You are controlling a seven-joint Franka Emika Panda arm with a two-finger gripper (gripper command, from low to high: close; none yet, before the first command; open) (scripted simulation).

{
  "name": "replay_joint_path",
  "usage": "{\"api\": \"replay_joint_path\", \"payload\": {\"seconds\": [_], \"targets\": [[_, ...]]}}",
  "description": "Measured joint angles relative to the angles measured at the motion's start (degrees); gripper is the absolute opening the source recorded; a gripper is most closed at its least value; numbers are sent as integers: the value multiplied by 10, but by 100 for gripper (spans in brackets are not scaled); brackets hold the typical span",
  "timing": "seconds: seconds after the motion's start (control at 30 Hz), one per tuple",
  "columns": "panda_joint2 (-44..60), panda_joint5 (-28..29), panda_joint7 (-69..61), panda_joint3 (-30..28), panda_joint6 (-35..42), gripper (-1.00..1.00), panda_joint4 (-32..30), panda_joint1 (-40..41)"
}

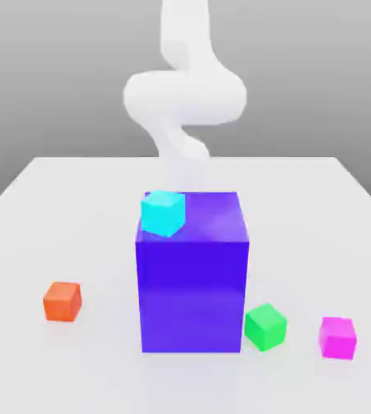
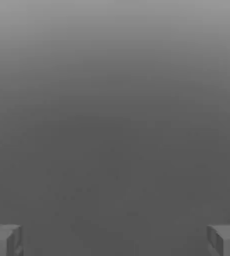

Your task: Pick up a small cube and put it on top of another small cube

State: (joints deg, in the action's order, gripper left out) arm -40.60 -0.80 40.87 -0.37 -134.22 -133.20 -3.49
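Three small cubes surround the big blue-purple block [image 1: 192, 275] and a fourth, cyan, sits on top of it: the small magenta cube [image 1: 337, 337] lies on the counter [image 1: 51, 202] toward the exterior view's right of the block, beyond the green cube [image 1: 265, 327]. My jaws stand wide apart, holding nothing.

No readable txt, labels, nos. or signs anywhere.
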Motion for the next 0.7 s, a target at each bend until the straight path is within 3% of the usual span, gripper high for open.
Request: {"api": "replay_joint_path", "payload": {"seconds": [0.47,0.7], "targets": [[295,-40,-275,21,-137,0,-80,-162],[440,-11,-376,56,-206,0,-119,-224]]}}
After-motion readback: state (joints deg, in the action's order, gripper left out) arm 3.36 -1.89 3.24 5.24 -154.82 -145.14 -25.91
